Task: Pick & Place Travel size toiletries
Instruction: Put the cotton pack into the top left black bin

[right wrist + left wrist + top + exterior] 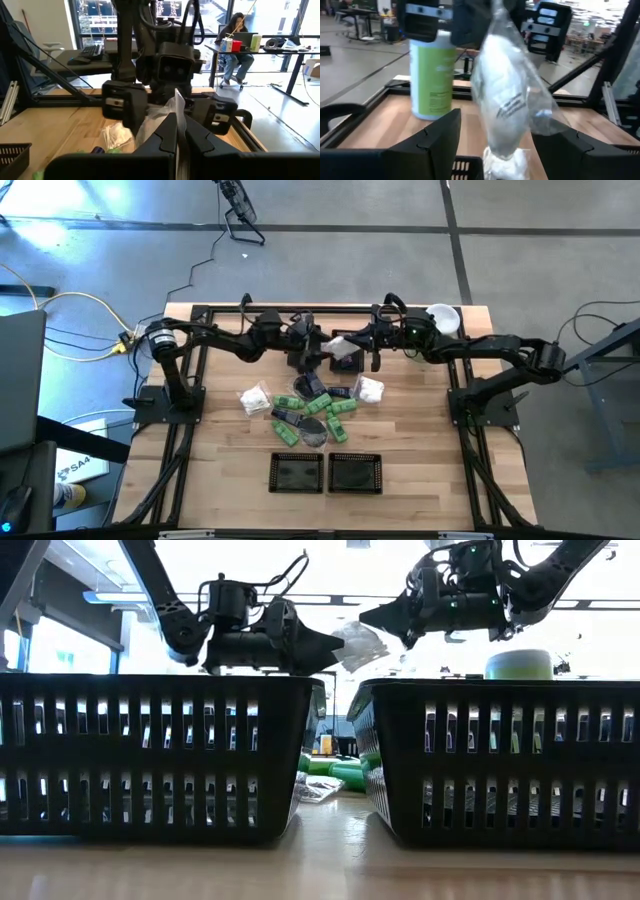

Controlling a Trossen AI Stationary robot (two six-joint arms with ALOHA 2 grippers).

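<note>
**Right gripper pinches clear packet in mid-air**

Right gripper (177,132), fingers fully closed, holds a clear packet (507,95) above the table. Its print is unreadable. Left gripper (495,145) stands open around the packet's other end, well behind 2 baskets (297,472).

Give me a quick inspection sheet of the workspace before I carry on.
Surface: wooden table, two black baskets at its front edge.
Job's things: toiletries heaped mid-table; one clear packet in the air between both arms.
Clutter: tall green and white bottle at the back.
Grippers: right gripper shut on the clear packet; left gripper open around the same packet.
Cables: yellow cable on the floor beside the left arm.
Surroundings: a seated person at a desk beyond the table.
</note>
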